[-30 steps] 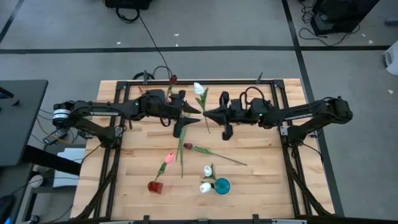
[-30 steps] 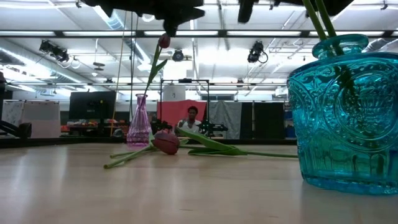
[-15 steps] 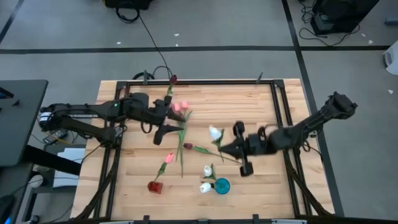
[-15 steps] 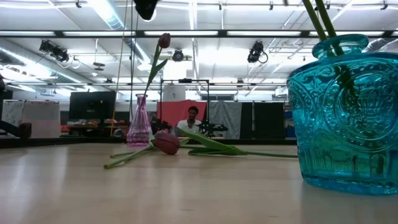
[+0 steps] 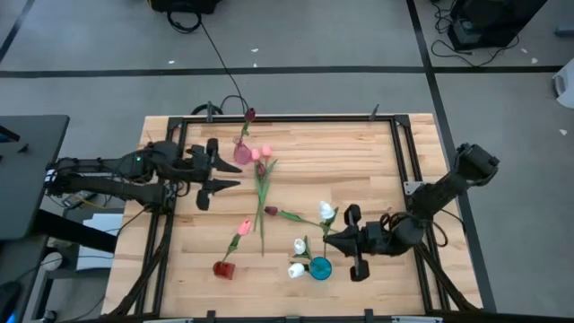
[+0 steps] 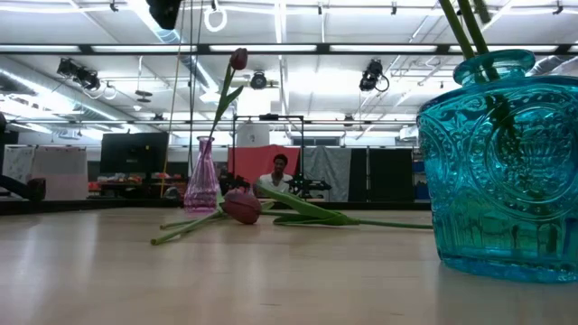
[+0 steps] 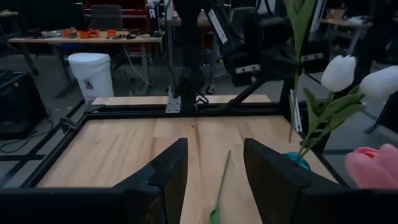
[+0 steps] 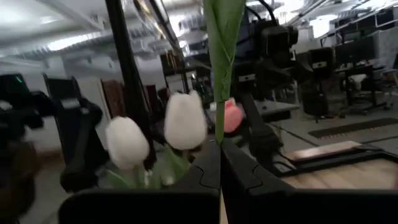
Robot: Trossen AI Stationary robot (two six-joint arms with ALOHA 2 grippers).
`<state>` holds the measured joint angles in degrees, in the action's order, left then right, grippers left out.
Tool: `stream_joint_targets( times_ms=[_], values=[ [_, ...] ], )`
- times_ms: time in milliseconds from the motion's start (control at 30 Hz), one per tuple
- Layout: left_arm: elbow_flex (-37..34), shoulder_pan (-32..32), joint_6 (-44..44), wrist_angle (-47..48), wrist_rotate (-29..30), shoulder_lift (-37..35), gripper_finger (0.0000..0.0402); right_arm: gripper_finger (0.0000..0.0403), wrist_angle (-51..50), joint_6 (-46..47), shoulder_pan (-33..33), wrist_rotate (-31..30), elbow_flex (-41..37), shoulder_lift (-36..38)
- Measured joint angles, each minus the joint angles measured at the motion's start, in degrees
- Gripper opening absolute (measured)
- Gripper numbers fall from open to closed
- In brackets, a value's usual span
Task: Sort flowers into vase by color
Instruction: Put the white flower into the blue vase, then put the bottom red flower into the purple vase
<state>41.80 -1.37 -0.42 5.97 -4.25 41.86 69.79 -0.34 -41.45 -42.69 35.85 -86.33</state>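
My right gripper (image 5: 335,237) is shut on a white tulip (image 5: 327,212), just beside the teal vase (image 5: 320,267) near the table's front edge. That vase holds two white tulips (image 8: 185,120). My left gripper (image 5: 229,175) hangs open and empty at the table's left. A pink vase (image 5: 242,152) at the far side holds a maroon tulip (image 5: 249,114). A red vase (image 5: 223,268) holds a pink tulip (image 5: 244,228). Pink tulips (image 5: 260,154) and a maroon tulip (image 5: 271,211) lie flat on the wood. My right gripper pinches the white tulip's green stem (image 8: 219,134) between its two fingers, which come level from the table's right and lie across the stem. The tulip stands about upright, leaf and bud above the fingers, lifted clear of the table.
The loose tulips' long stems (image 5: 261,224) stretch over the table's middle between the vases. A black frame (image 5: 399,152) runs round the wooden top. Bare wood (image 5: 359,161) lies at the far right. A person (image 6: 280,171) sits in the room behind.
My right gripper has swung from the table's middle toward the near edge, sinking a little, and carried the white tulip next to the teal vase. My left gripper has drawn back toward the left edge, still open, uncovering the pink tulips that lie on the table.
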Motion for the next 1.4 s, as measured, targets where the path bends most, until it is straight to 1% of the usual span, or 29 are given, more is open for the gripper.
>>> stream_joint_targets(
  times_ms=[67, 167, 267, 433, 667, 733, 800, 933, 967, 1033, 1133, 1400],
  values=[
    [-0.6, 0.0, -1.1, 0.7, 0.0, -1.2, 0.0163, 0.0007, 3.3, -0.6, -0.4, 0.0, 0.5, -3.2],
    [-0.9, 0.0, -1.7, 2.4, 0.0, -2.1, 0.0163, 0.0007, 8.3, -2.1, -1.4, -1.6, 0.5, -7.1],
    [-0.9, 0.0, -2.0, 3.5, 0.0, -2.5, 0.0163, 0.0007, 13.5, -4.4, -2.5, -3.7, 0.6, -9.9],
    [-0.9, 0.0, -2.8, 3.7, 0.0, -2.6, 0.0163, 0.0007, 18.0, -7.3, -3.5, -5.6, 0.6, -13.8],
    [-0.9, 0.0, -2.8, 4.0, 0.6, -2.6, 0.0163, 0.001, 17.9, -6.8, -3.8, -5.8, 0.6, -17.7],
    [-0.9, 0.0, -2.8, 4.5, 0.6, -2.6, 0.0163, 0.0013, 15.5, -6.8, -4.6, -7.5, 0.6, -17.7],
    [-0.9, 0.0, -2.8, 5.1, 0.7, -2.6, 0.0163, 0.0021, 12.4, -6.8, -6.0, -10.3, 0.6, -17.0],
    [-0.9, 0.0, -2.8, 6.0, 0.8, -2.6, 0.0163, 0.0049, 7.6, -5.4, -9.3, -19.4, 0.6, -16.0],
    [-0.9, 0.0, -2.8, 6.0, 0.8, -2.6, 0.0163, 0.0059, 7.1, -4.7, -10.2, -21.0, 0.6, -15.7],
    [-0.9, 0.0, -2.8, 6.0, 0.8, -2.6, 0.0163, 0.0081, 6.4, -2.7, -11.3, -22.2, 0.6, -15.1],
    [-0.9, 0.0, -2.8, 5.5, 0.8, -2.6, 0.0163, 0.0118, 4.9, 0.9, -12.2, -21.2, 0.6, -14.8],
    [-0.9, 0.0, -2.7, 4.2, 1.3, -2.6, 0.0163, 0.0218, -8.1, 17.1, -10.0, -15.5, 0.6, -14.8]
  ],
)
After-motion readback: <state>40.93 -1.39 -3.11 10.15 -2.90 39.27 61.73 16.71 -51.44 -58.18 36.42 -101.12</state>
